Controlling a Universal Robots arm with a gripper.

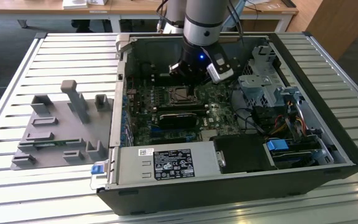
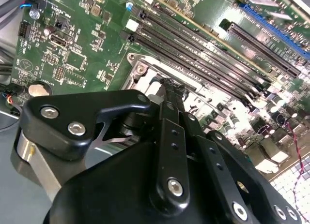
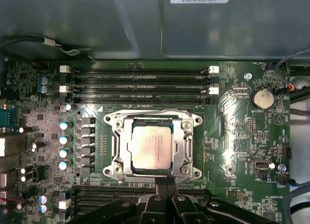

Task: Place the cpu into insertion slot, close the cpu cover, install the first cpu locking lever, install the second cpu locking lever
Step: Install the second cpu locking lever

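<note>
Dull silver-grey square cpu is sitting in the metal-rimmed insertion slot under the thin silver frame cover, black gripper fingers pressed together at its edge, likely risking slipping off and scraping the green motherboard.

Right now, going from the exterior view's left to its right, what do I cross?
Grey fixture plate → case's left wall → cpu in the insertion slot → drive cage → case's right wall.
</note>
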